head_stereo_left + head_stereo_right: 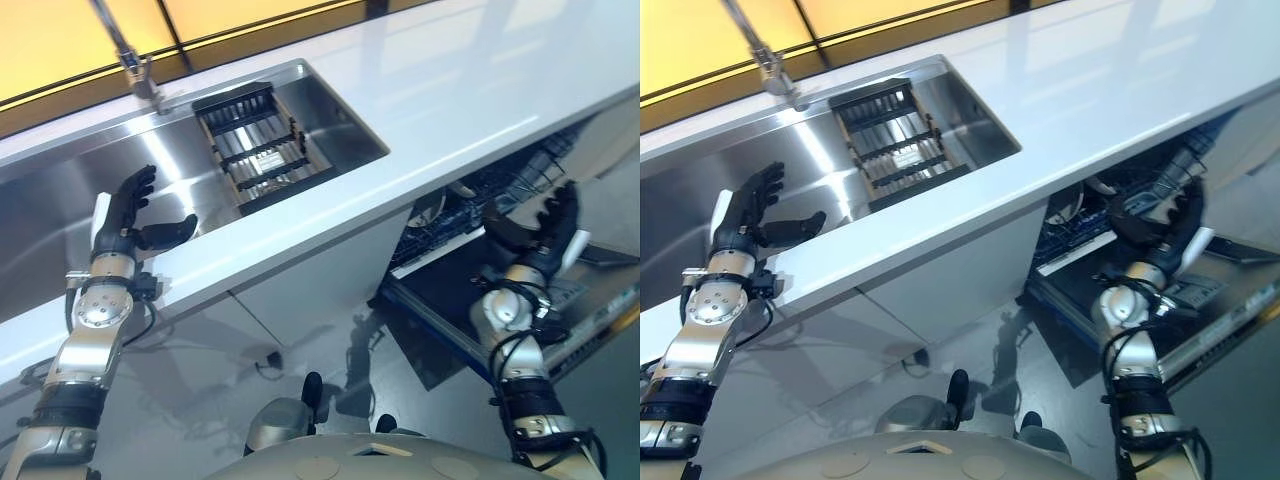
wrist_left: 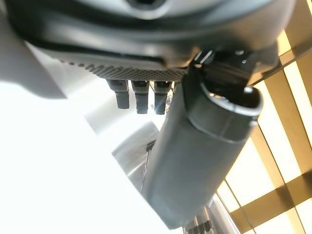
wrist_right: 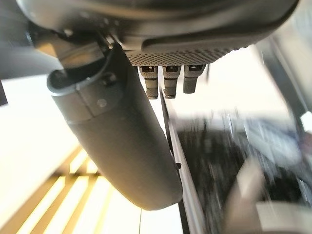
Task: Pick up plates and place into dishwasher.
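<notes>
Both robot hands (image 1: pixel 128 215) (image 1: pixel 545 228) spread, no writing legible.

The left hand (image 2: pixel 146 44) spreads, empty, its thumb (image 2: pixel 200 161) toward five o'clock (fingers (image 2: pixel 139 95) straight) over the steel sink.

White countertop (image 1: pixel 470 90), steel-grey sink (image 1: pixel 60 190) w/ black-slatted rack (image 1: pixel 255 145), amber window (image 1: pixel 70 35).
</notes>
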Available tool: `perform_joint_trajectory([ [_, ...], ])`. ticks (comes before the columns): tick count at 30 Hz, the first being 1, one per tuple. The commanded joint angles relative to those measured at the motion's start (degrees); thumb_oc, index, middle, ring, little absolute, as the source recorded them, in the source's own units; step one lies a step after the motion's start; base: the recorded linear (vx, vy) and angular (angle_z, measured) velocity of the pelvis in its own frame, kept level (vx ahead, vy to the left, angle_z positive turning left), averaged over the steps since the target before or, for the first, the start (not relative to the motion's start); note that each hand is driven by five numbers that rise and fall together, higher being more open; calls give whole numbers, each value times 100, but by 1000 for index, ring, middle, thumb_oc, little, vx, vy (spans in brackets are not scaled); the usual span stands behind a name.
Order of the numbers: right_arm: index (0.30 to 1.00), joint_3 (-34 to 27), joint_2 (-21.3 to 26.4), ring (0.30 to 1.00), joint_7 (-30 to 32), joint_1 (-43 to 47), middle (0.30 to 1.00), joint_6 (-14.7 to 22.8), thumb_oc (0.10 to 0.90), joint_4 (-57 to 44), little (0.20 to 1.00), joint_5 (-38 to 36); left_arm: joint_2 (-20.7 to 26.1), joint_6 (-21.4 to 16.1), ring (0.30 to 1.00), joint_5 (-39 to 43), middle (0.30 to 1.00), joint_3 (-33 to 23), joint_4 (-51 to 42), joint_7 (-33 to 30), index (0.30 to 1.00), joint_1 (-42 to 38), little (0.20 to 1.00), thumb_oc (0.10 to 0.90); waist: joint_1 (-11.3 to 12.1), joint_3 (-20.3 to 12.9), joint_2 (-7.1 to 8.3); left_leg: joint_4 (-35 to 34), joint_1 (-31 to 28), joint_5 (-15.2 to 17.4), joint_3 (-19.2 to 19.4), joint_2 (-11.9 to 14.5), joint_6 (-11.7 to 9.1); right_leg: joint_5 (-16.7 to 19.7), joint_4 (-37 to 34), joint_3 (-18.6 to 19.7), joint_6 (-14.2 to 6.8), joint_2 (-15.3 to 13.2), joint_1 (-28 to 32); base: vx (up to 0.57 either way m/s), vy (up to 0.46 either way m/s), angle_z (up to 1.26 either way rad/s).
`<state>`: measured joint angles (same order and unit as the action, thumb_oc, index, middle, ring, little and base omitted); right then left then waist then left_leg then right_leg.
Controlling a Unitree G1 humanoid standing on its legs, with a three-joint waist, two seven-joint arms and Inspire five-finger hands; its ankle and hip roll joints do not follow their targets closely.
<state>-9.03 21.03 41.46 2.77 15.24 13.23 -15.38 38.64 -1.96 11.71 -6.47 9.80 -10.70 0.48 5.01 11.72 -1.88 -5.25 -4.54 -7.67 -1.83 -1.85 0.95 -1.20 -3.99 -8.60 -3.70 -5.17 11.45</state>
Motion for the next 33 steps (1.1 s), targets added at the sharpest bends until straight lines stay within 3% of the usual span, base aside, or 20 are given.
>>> perform_joint_trajectory([
  [1,900,-127,479,900,-404,-59,900,341,800,-306,900,200,163,-273,900,-212,900,-228,-124,-9,900,-228,900,800,-317,-519,76,225,-356,992,427,-67,136,102,373,59,-243,-10,-513,-82,-94,-22],
  [3,900,-228,498,900,-559,-221,900,149,800,-42,900,141,180,-270,900,-215,900,-301,-135,33,900,-214,900,800,-387,-538,85,164,-378,969,455,-41,105,94,346,103,-232,33,-503,-77,-111,-12],
  [9,900,-452,409,900,-493,-482,900,264,800,933,900,-339,253,-216,900,-191,900,-354,-145,-18,900,-258,900,800,-522,-514,87,135,-377,923,519,69,25,4,426,178,-162,140,-525,-75,-111,-16],
  [15,900,-680,241,900,-626,-373,900,487,800,2281,900,-1977,397,-202,900,-56,900,-216,-11,16,900,-463,900,800,-502,-497,3,123,-332,836,472,145,-84,-79,488,111,-84,208,-507,-52,-105,-7],
  [20,900,-874,165,900,-2020,-136,900,491,800,3427,900,-3730,444,-81,900,61,900,-16,-30,7,900,-655,900,800,-393,-485,-113,193,-217,750,366,183,-205,-143,518,-19,-2,206,-483,-30,-72,2],
  [24,900,-877,259,900,-3619,35,900,4,800,3945,900,-4924,435,54,900,125,900,100,-73,18,900,-807,900,800,-296,-456,-240,290,-64,666,216,175,-316,-192,567,-174,63,165,-510,-35,-34,14],
  [27,900,-805,339,900,-4436,93,900,-329,800,4127,900,-5288,394,101,900,160,900,133,-74,19,900,-845,900,800,-272,-440,-363,318,22,595,146,145,-376,-218,592,-261,89,133,-550,-34,16,13],
  [33,900,-793,609,900,-5151,305,900,-827,800,4534,900,-5568,319,124,900,193,900,236,-8,-9,900,-896,900,800,-224,-392,-614,441,166,526,13,97,-469,-285,737,-343,116,33,-677,-23,44,8],
])
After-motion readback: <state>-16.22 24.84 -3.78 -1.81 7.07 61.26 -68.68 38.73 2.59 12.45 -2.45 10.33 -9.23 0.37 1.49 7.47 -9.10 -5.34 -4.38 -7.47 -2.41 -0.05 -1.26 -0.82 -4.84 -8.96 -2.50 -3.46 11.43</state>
